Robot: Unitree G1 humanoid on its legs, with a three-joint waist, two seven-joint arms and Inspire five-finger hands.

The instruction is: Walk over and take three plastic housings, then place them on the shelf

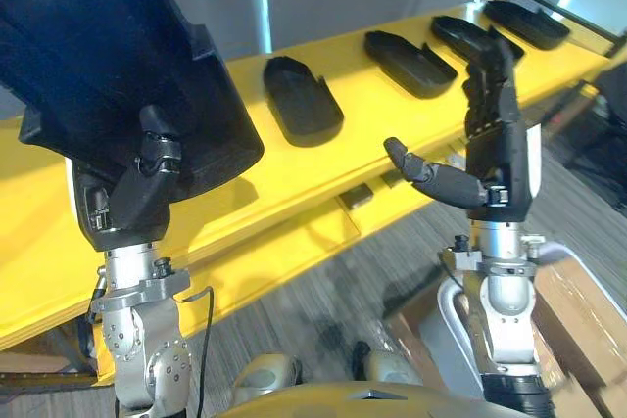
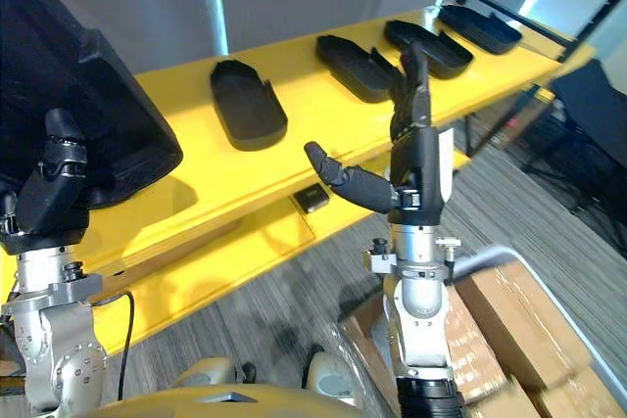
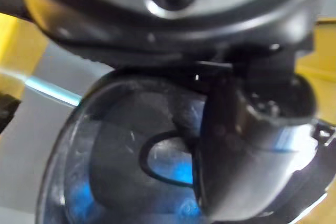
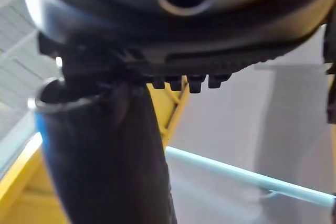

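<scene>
My two head eyes look down and forward from above my arms, at middling range, onto the yellow shelf [image 1: 294, 183], which slants from lower left to upper right of the frame. Both share that shelf, the row of housings [image 1: 302, 100] along it, my left hand [image 1: 137, 198] at the left edge and my right hand [image 1: 500, 159] right of centre. In the right eye's frame everything sits further left. My left wrist camera looks along its thumb [image 3: 247, 145], very close against the held housing [image 3: 115, 156]. My right wrist camera looks past its thumb [image 4: 105, 166] toward yellow framing [image 4: 178, 103] and a grey wall [image 4: 236, 108].
</scene>
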